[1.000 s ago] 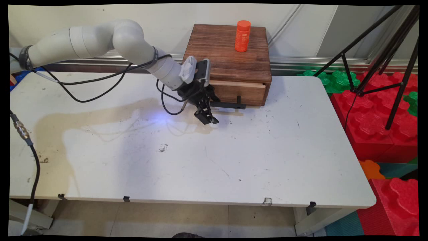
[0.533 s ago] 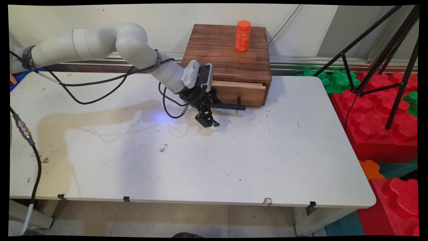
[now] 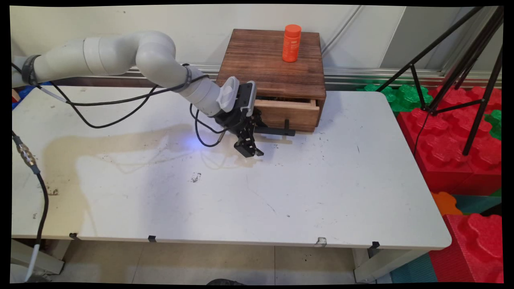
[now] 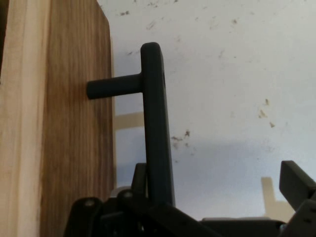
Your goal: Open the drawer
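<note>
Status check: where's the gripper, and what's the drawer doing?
Gripper open, hooked on black drawer handle. Wooden drawer partly out. Orange bottle upright on top.

A white table with brown stains stands by a pale wall. Red and green foam blocks and a black tripod stand beside it.

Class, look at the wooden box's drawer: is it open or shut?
Slightly open: the drawer front juts out from the wooden box, with a dark gap above it.

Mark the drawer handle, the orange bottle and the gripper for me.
drawer handle (image 4: pixel 157 123): hand view, middle of its black bar.
orange bottle (image 3: pixel 291 43): main view, its body.
gripper (image 3: pixel 249 150): main view, at its fingertips.
</note>
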`<control>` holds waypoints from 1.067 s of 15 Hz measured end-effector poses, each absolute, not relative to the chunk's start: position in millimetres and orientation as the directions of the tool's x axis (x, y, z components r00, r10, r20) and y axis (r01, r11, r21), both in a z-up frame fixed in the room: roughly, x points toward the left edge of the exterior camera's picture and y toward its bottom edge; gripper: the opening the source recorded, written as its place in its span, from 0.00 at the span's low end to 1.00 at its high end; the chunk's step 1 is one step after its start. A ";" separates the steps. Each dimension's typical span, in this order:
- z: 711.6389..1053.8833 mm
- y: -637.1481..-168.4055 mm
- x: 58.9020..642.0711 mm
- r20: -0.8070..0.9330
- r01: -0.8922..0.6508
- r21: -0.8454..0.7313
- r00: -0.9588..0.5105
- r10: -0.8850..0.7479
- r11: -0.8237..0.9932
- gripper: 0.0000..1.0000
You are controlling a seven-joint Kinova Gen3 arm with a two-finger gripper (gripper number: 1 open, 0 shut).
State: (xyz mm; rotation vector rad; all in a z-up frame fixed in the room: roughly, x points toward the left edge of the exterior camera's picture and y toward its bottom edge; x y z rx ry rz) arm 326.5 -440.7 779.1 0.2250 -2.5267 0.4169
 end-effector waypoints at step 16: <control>779.6 -387.6 311.5 0.560 -0.217 -0.220 -0.826 -0.059 0.951 1.00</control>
